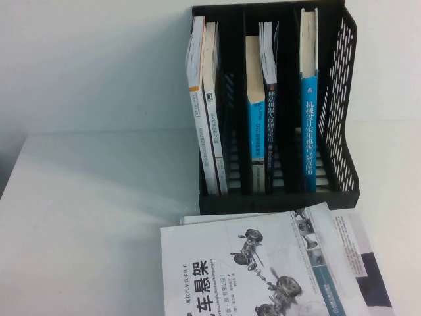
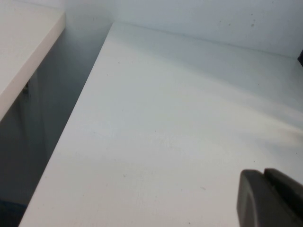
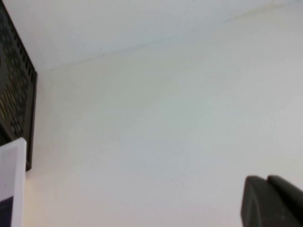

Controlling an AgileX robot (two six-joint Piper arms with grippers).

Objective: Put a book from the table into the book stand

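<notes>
The book (image 1: 253,266), white-covered with a grey car-suspension drawing and a black Chinese title, lies flat at the table's (image 1: 99,210) front edge, just in front of the book stand (image 1: 335,99). The black three-slot stand is upright at the back, with books in each slot. Neither gripper shows in the high view. My left gripper (image 2: 264,175) is shut and empty over bare table (image 2: 165,132). My right gripper (image 3: 266,180) is shut and empty over bare table; the stand's mesh side (image 3: 16,94) and a white book corner (image 3: 13,184) lie at that view's edge.
A second book (image 1: 358,257) lies under the white one, sticking out to its right. The stand holds two white-spined books (image 1: 207,131) on the left, blue-spined ones (image 1: 256,125) in the middle and one (image 1: 309,118) on the right. A gap (image 2: 57,94) drops off the table's left edge.
</notes>
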